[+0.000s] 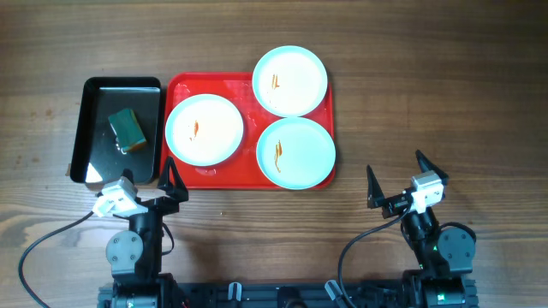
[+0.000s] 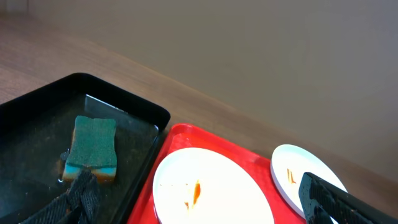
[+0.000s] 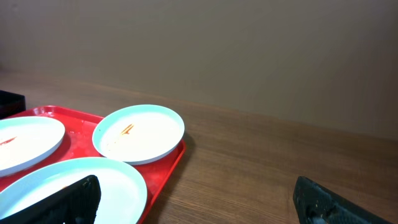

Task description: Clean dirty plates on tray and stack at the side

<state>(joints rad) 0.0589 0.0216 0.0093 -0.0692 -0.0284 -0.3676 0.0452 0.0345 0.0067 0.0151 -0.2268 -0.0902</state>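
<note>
Three round plates lie on the red tray: one at the left, one at the back right, one at the front right. Each has a small orange-brown smear at its centre. My left gripper stands open just in front of the tray's left corner, holding nothing. In the left wrist view the left plate lies between its fingers. My right gripper stands open over bare table to the right of the tray; the front right plate is some way left of its left finger.
A black tray stands left of the red tray, wet inside, with a green and yellow sponge lying in it. Wooden table stretches on all sides; both arm bases sit at the front edge.
</note>
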